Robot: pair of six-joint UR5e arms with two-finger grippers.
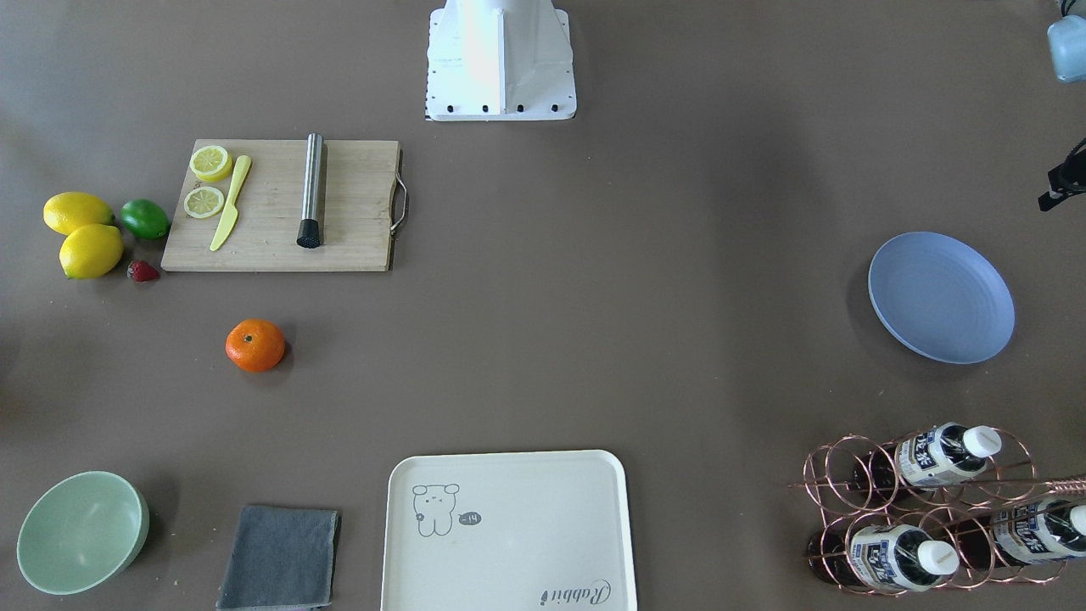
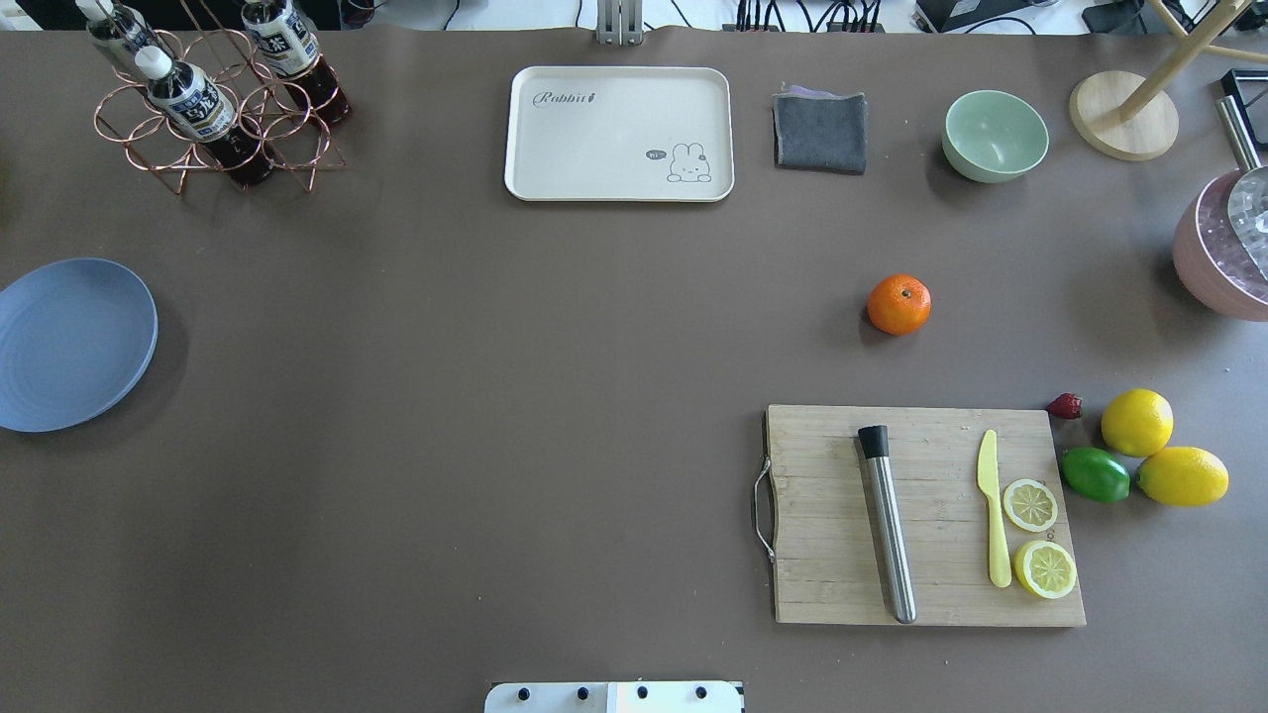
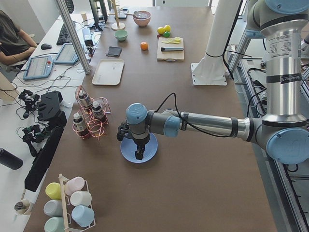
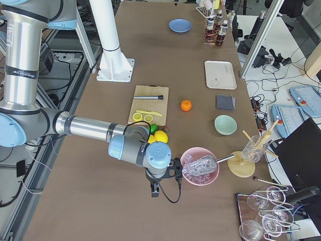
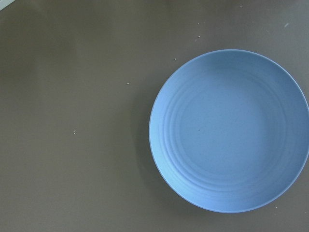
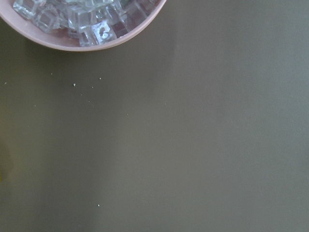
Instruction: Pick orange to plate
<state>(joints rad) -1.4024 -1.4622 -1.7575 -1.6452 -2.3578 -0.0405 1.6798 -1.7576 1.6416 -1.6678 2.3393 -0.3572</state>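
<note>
The orange (image 2: 898, 304) lies alone on the brown table, beyond the cutting board; the front view shows the orange (image 1: 254, 344) too. Far across the table lies the blue plate (image 2: 69, 344), bare, and this plate (image 5: 229, 130) fills the right of the left wrist view. In the left side view my left gripper (image 3: 139, 154) hangs high above the table, near the plate (image 3: 151, 150). My right gripper (image 4: 154, 191) hovers by a pink ice bowl, well away from the orange (image 4: 186, 105). Neither wrist view shows fingers, so I cannot tell whether either gripper is open or shut.
A wooden board (image 2: 822, 465) holds a steel muddler, a yellow knife and lemon slices. Beside it lie two lemons (image 2: 1137, 422), a lime and a strawberry. A cream tray (image 2: 614, 149), grey cloth, green bowl (image 2: 995, 136), bottle rack (image 2: 208, 109) and pink ice bowl (image 2: 1223, 248) line the edges.
</note>
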